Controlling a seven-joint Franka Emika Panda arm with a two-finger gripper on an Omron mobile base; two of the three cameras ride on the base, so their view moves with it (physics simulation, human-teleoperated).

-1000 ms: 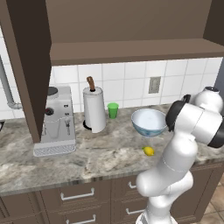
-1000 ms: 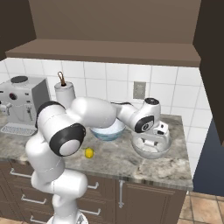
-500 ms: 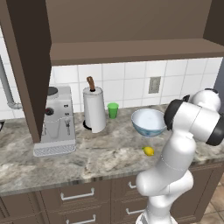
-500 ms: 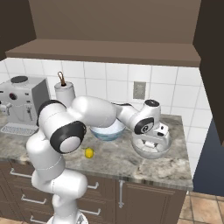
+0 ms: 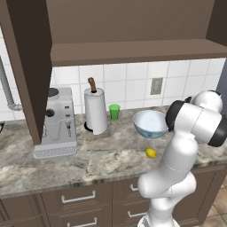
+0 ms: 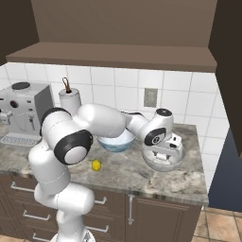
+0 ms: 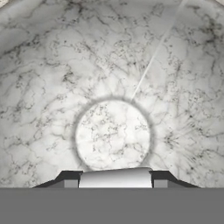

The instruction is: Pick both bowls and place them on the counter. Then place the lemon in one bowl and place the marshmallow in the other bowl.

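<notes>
- Lowered slightly since a second ago: the gripper (image 6: 164, 152) now sits closer into the marbled bowl (image 6: 176, 163); bowls, fruit and base have not shifted
- Gripper state: jaws stand at a narrow, part-way setting, closed on the marshmallow (image 7: 114, 178), which shows in the hand view as a pale short block between the two dark fingertips (image 7: 65, 177)
- Directly beneath the gripper: the rounded floor of the marbled bowl (image 7: 112, 135), squarely centred ahead of the held piece; whether the piece touches the bowl floor cannot be told
- To the gripper's left, just beside the marbled bowl: the patterned bowl (image 6: 113, 142), upright on the counter (image 5: 88, 159), pale blue inside, nothing in it
- Further left of the gripper and nearer the counter's front edge: the lemon (image 6: 96, 165), lying on the stone, apart from both bowls
- Step in hand, as judged: placing the marshmallow in the marbled bowl; both bowls are already set on the counter, so that part appears done
- Outstanding: the lemon is not yet in the patterned bowl
- Next move calls for: parting the jaws to let the marshmallow fall onto the bowl floor, then lifting straight up clear of the rim before swinging left toward the lemon
- Risk noted: a sideways withdrawal may catch the rim and drag the marbled bowl along the counter
</notes>
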